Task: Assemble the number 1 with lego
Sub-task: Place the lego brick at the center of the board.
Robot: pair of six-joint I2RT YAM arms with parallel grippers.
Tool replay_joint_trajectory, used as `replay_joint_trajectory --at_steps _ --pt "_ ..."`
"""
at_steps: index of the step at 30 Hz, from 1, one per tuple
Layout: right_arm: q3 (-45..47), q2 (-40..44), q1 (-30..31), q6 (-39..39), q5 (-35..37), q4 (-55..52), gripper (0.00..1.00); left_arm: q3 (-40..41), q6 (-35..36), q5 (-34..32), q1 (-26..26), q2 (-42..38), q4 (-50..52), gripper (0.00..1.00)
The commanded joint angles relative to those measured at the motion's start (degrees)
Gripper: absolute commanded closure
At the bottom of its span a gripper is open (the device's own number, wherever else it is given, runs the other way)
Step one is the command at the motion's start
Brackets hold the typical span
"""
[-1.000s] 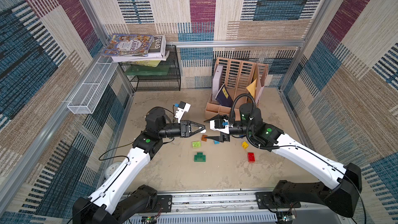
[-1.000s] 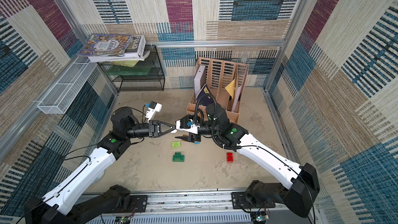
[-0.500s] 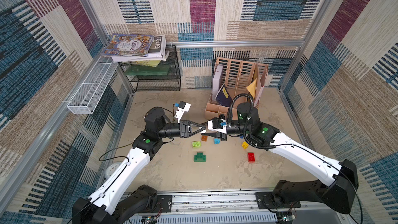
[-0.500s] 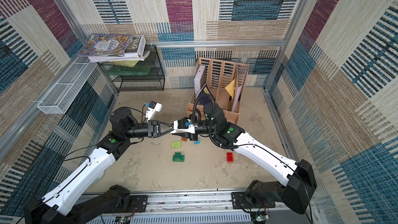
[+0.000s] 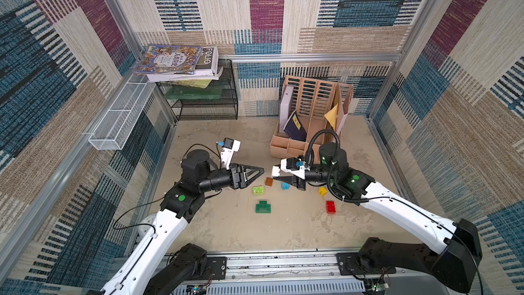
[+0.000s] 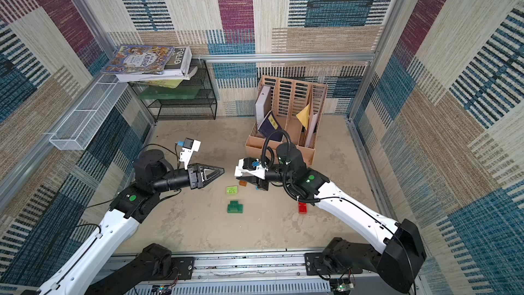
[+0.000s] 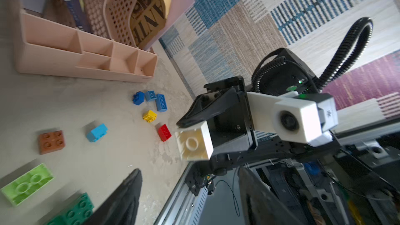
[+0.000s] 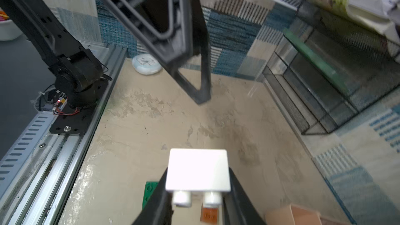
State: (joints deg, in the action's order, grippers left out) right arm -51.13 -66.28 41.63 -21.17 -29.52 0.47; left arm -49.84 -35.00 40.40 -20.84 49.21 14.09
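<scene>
White arm links (image 5: 158, 239), black joints (image 5: 195, 163), green dots (image 5: 181, 197), corrugated black cable (image 5: 324, 131), white wrist cameras (image 5: 231, 147).

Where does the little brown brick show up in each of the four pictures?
In a top view: brown brick on the floor by the right jaws' tips.
In a top view: brown brick beside the lime brick.
Left wrist view: brown brick studs up, near the light blue brick.
Right wrist view: brown brick glimpsed between the jaws, under the held cream brick.
Shared landmark: the peach desk organizer.
</scene>
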Motion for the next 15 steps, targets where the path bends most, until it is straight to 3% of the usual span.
replay_joint_trajectory --at_steps 1,4,6,10,15 --pt "4.02 2.57 -0.97 7.34 11.30 -4.97 0.73 1.14 3.01 -23.11 0.10 -2.32 8.14 0.27" --pt "3.56 1.91 1.39 13.54 19.58 -16.96 0.75 1.21 0.04 -38.24 0.10 -2.42 15.81 0.27" --pt "1.87 0.31 4.98 18.19 23.87 -24.18 0.76 1.58 -1.13 -43.16 0.10 -2.04 18.50 0.27" --pt "-3.06 -5.48 9.35 27.71 27.93 -36.67 0.75 2.92 -5.09 -48.33 0.10 -0.78 20.86 0.27" --pt "-11.08 -16.82 9.96 34.51 30.05 -48.77 0.75 5.81 -10.59 -50.76 0.23 0.56 20.69 0.28"
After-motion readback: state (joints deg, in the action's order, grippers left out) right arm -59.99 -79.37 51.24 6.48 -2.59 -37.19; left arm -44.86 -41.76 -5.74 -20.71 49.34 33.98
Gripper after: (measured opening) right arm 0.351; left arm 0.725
